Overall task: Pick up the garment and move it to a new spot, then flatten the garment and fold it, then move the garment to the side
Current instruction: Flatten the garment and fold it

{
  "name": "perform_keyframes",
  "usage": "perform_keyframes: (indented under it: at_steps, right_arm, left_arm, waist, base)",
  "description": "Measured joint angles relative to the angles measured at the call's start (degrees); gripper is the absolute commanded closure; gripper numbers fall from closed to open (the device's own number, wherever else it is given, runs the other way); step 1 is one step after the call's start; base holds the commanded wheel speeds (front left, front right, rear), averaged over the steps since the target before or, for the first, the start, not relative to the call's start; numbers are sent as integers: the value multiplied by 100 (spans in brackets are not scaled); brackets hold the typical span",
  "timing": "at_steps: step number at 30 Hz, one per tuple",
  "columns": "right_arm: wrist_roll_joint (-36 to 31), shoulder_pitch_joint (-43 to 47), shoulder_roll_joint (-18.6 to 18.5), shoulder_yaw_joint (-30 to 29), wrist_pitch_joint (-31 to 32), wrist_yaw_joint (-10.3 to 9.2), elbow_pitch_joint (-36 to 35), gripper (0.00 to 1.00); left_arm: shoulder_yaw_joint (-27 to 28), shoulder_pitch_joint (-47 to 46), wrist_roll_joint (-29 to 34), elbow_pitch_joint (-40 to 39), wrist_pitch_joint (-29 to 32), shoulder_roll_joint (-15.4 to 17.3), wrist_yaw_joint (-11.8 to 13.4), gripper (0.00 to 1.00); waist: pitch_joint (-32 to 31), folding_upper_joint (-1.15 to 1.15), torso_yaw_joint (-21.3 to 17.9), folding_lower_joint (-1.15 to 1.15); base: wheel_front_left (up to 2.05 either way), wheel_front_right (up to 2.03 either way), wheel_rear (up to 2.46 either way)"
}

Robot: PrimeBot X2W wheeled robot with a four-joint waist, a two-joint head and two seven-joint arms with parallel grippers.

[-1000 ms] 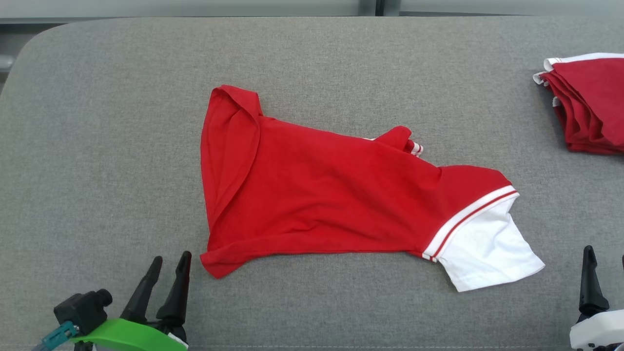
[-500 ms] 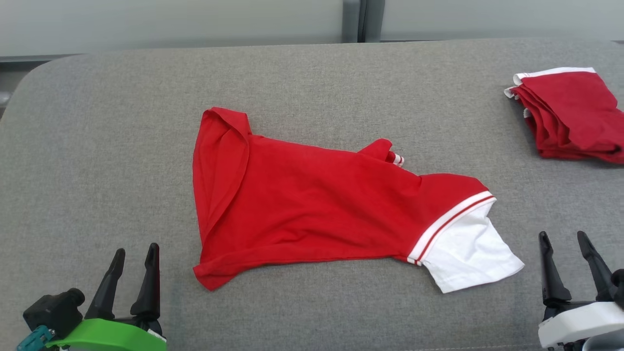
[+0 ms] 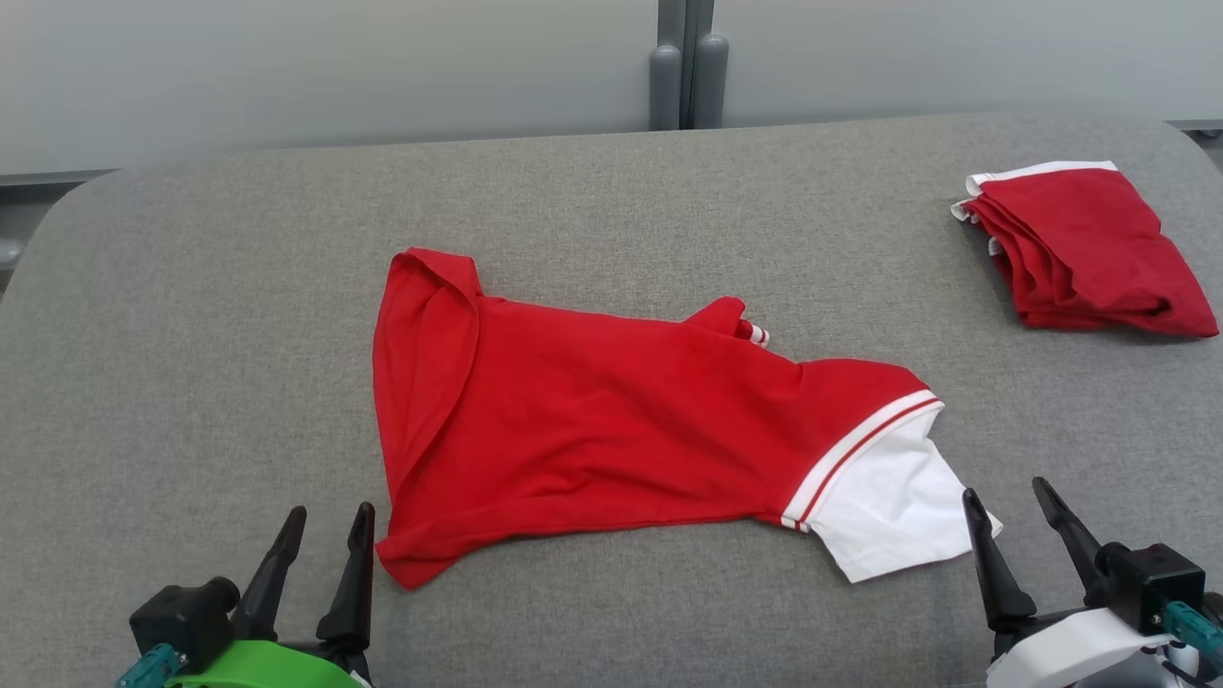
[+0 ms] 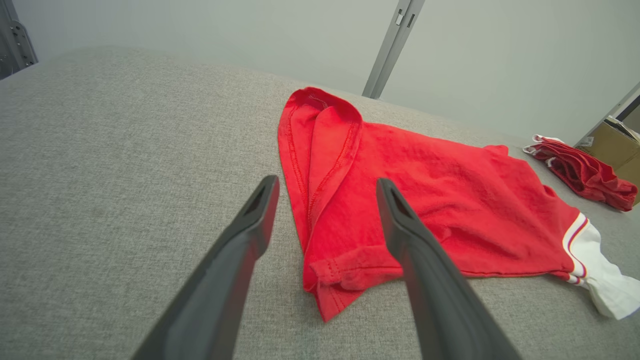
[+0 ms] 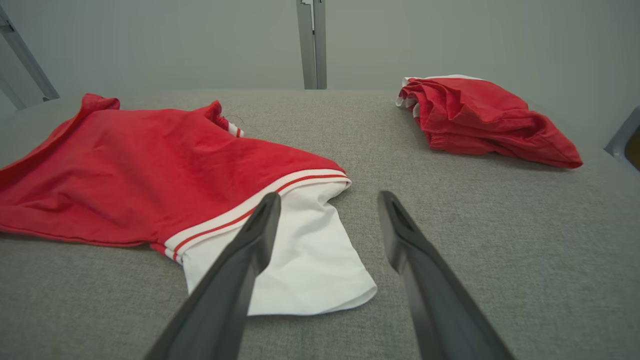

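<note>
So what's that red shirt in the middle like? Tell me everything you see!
The shirt is bright red, soft-looking cloth, lying rumpled but nearly flat in the middle of the grey pad. A white sleeve with red-and-white striped trim sticks out at its right end. Its left edge is folded over on itself, and the stitched hem curls at the near corner. Only the pad seems to touch it.

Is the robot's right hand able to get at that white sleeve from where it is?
Likely yes: the open right hand sits just beside the white sleeve, with nothing lying between them.
</note>
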Motion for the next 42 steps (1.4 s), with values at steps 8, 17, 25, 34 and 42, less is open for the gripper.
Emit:
perform_keyframes:
  at_steps: [8,17,25,34,42]
  right_arm:
    - [-92,-110,138,165,-1,29,199,0]
    - [-157,-189,146,223,0,30,313,0]
    - [-197,-252,169,248,-1,34,402,0]
    - [-177,-274,126,94,196,-32,955,0]
    - [83,-414,212,-3,398,-66,1510,0]
  left_arm:
    - [-294,7,142,207,0,-51,-11,0]
    - [-296,9,193,229,0,-129,-13,0]
    - [-271,9,199,286,0,-214,-16,0]
    - [-453,9,182,459,26,-235,-159,0]
    - [-472,-11,182,525,25,-260,-168,0]
  waist:
    - [-215,0,26,0]
    - [-311,0,44,0]
    - [-299,0,30,0]
    - [-226,0,-9,0]
    - [-118,0,-69,0]
  base:
    - [0,0,0]
    - [0,0,0]
    - [0,0,0]
    - [0,0,0]
    - [0,0,0]
